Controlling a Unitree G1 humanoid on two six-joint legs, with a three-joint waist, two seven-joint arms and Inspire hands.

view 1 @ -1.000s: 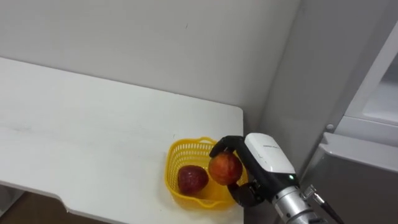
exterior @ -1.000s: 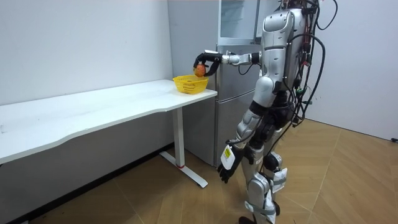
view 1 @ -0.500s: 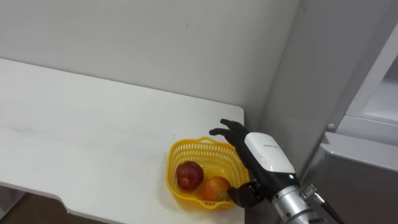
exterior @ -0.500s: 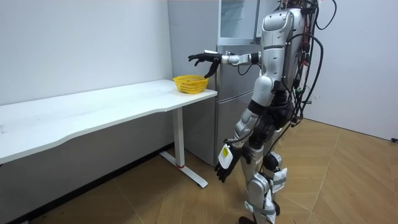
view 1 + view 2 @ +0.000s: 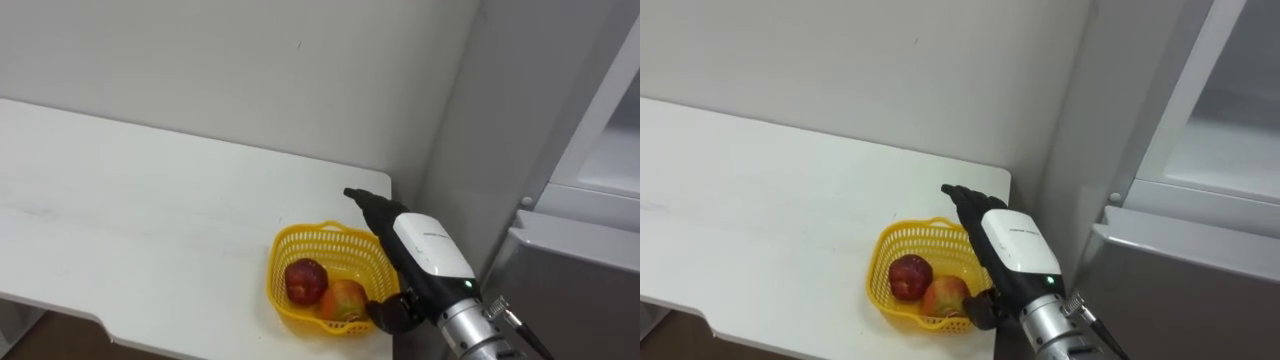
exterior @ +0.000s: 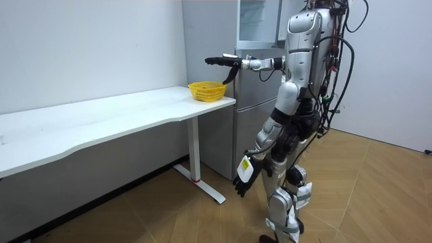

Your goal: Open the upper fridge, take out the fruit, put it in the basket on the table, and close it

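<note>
A yellow basket (image 5: 285,255) stands at the white table's (image 5: 150,210) right end, near its front corner. In it lie a dark red apple (image 5: 305,280) and an orange-red fruit (image 5: 343,298), side by side. My right hand (image 5: 410,245) hovers over the basket's right rim, open, with its fingers (image 5: 362,202) straight and pointing away from me and nothing in it. In the room view the right hand (image 6: 219,61) is stretched out level above the basket (image 6: 206,90). My left hand (image 6: 241,182) hangs by my thigh, fingers relaxed.
I stand at the table's end beside the grey fridge (image 6: 253,40), whose upper compartment (image 5: 610,160) is open at my right. The lower fridge door (image 5: 570,290) is close under my right forearm. A white wall (image 5: 250,70) runs behind the table.
My right hand let go of the orange-red fruit, which now lies in the basket beside the red apple. Its fingers straightened and the hand rose a little.
</note>
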